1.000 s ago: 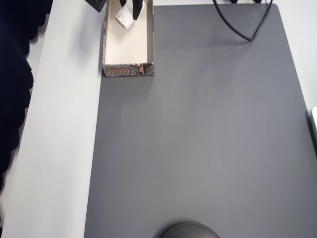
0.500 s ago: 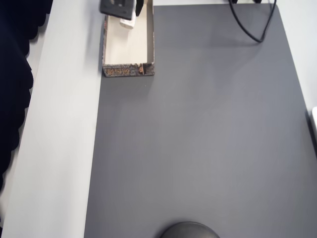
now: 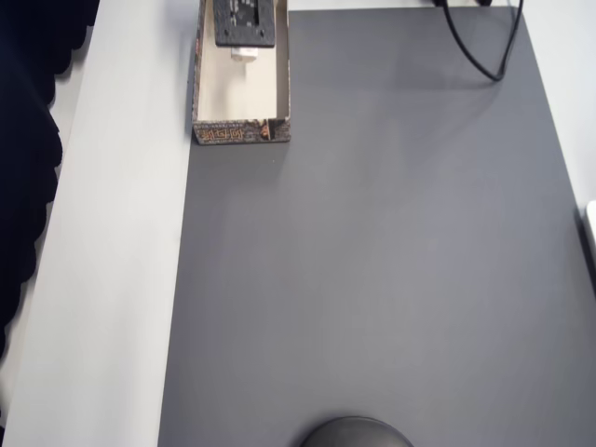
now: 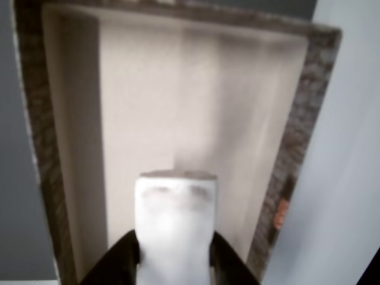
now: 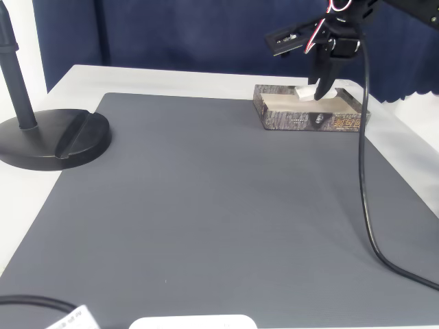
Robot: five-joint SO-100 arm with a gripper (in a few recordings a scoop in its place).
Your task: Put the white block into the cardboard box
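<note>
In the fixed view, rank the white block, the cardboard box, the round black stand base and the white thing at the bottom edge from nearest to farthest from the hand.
1. White block, held in the hand.
2. Cardboard box, right below it.
3. Round black stand base, far left.
4. White thing at the bottom edge, nearest the camera.

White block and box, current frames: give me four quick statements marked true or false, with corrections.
1. The gripper is shut on the white block. True.
2. The white block lies on the grey mat, away from the cardboard box. False: it is held over the cardboard box interior.
3. The cardboard box has a cream interior and a dark patterned outer side. True.
4. In the fixed view, the black round stand base sits inside the box. False: it stands at the mat's left edge, far from the box.
</note>
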